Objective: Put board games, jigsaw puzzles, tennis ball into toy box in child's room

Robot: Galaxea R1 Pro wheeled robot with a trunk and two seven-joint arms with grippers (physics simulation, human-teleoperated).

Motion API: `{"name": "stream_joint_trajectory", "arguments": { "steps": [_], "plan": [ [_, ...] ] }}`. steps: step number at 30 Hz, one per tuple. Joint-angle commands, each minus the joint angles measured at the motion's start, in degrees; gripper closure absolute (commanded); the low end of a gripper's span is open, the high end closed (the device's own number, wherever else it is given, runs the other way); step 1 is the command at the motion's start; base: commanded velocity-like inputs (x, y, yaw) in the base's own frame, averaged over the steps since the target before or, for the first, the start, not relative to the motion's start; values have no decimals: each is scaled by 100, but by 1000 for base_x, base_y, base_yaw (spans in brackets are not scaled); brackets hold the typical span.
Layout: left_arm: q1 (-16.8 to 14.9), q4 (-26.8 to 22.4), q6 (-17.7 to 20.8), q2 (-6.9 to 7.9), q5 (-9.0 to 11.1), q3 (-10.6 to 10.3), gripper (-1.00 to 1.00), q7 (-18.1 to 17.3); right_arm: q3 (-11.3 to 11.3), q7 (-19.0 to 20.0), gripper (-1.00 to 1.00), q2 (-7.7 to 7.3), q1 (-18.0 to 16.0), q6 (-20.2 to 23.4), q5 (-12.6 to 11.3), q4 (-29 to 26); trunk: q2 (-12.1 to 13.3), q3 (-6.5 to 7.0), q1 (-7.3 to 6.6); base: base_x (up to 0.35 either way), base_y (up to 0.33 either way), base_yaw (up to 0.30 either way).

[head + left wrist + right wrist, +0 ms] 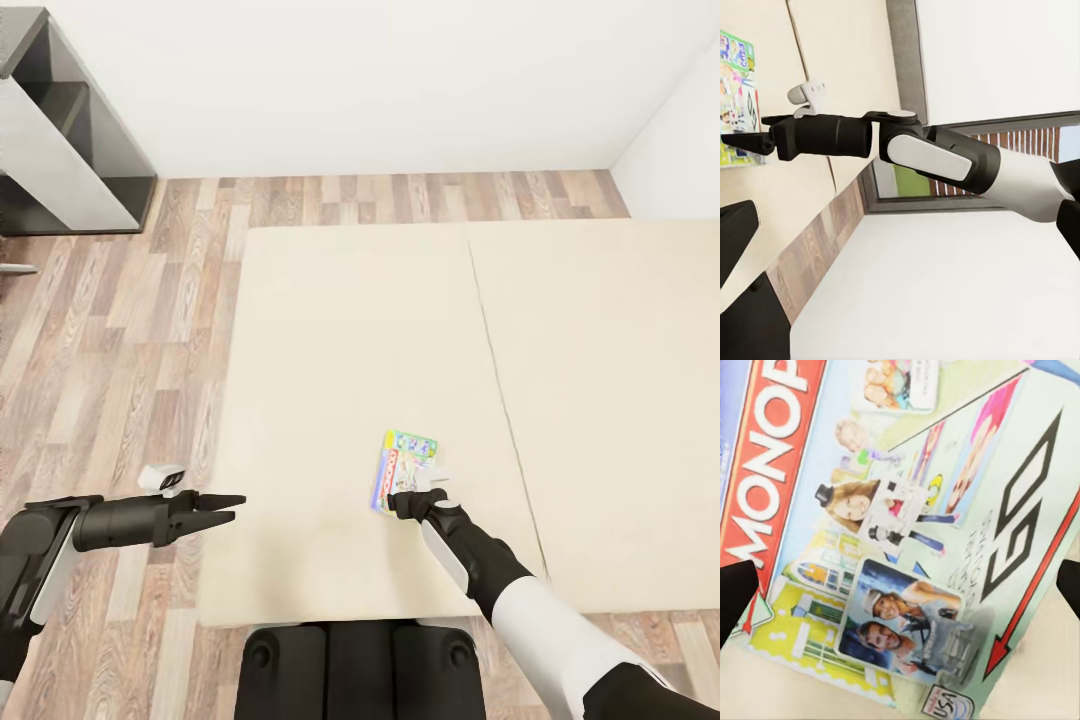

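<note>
A board game (405,462) with a green edge, busy print and a red MONOPOLY band lies flat on the beige bed (340,330), near its front edge. My right gripper (405,500) hovers low over the box's near end, open. In the right wrist view the box (907,472) lies between the two spread fingertips (736,594). My left gripper (233,507) is held level over the bed's left edge, away from the box, open and empty. The left wrist view looks across at the right gripper (742,141) and the box (736,82).
Wood plank floor (120,330) runs left of and behind the bed. A dark grey shelf unit (60,130) stands at the far left against the white wall (380,80). A seam (500,380) splits the mattress into two halves. My base (360,670) is at the bed's front edge.
</note>
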Motion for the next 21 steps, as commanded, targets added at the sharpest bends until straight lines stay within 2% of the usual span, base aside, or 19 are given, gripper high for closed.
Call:
{"name": "stream_joint_trajectory", "arguments": {
  "steps": [1,21],
  "plan": [
    [-1,0,61,3,0,-1,-100,-21,33,-55,-100,-4,-4,18,-64,-9,-9,-6,3,0,160,0],
    [-1,0,61,3,0,-1,-100,-16,33,-55,-100,-3,-4,18,-64,-9,-9,-6,3,0,160,0]
  ]
}}
